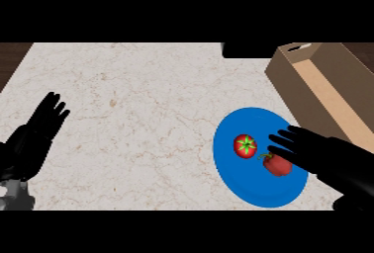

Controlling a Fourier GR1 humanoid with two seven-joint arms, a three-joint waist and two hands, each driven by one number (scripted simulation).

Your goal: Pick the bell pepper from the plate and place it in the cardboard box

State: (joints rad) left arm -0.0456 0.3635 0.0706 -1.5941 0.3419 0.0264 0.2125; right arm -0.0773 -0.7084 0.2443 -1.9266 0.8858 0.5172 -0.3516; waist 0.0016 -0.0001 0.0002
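Red bell pepper (277,165) with green stem is lying on its side on the blue plate (248,190), right of centre. Plate is sitting flat on the counter, just beside the open, brown cardboard box (321,94), which is standing at upper right

Counter (146,99): pale marbled stone top with faint brown veining, dark wood showing past its far left and far right corners.

Resting directly on it:
- Blue plate (252,190), round, near the counter's right edge, toward the near side.
- Cardboard box (292,74), open-topped, brown, standing at the far right corner, angled along the right edge, just beyond the plate.
- Dark object (248,49) at the far edge, just left of the box; too cut off to identify.
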